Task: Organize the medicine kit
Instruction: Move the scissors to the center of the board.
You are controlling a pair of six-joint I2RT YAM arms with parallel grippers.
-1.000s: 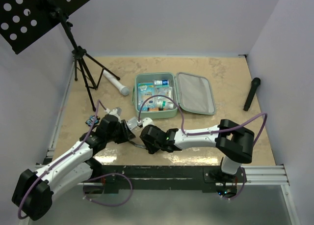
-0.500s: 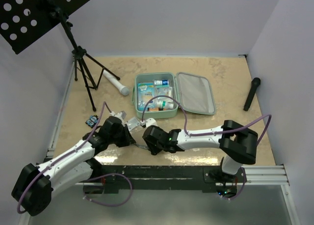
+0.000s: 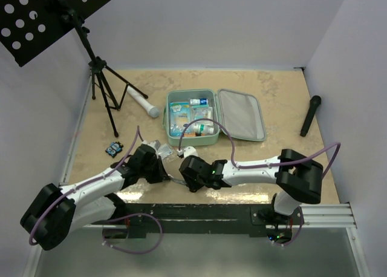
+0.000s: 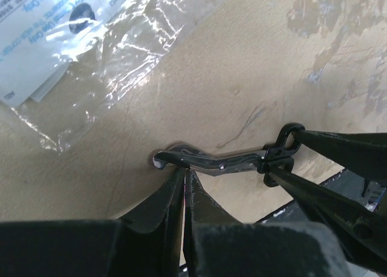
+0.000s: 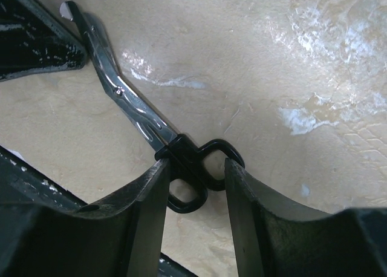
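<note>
- A black perforated music stand (image 3: 48, 17) on a tripod fills the far left corner. A white-and-grey tube (image 3: 143, 101) and a small black-and-blue gadget (image 3: 113, 149) lie near its feet, well apart from the work.
- The left hand (image 4: 183, 175) is shut against the blade end of the scissors (image 4: 217, 162), its fingers pressed almost together just behind the tip. It probably pins that end so the flat metal can be lifted.
- A clear plastic packet (image 4: 72, 47) lies just beside it, untouched.
- The right hand (image 5: 196, 168) straddles the black handle loops, 1 finger on each side. With 2 hands on opposite ends, this looks like a handover or a joint lift.
- The medicine kit (image 3: 240, 115) lies open beyond both hands at mid-worktop. Its tray of packets and bottles is on the left and its lid lies flat to the right, ready to receive things.
- A black microphone (image 3: 310, 115) lies far right.
- The worktop (image 3: 272, 89) is glossy beige marble-pattern, and pale walls close 3 sides.
</note>
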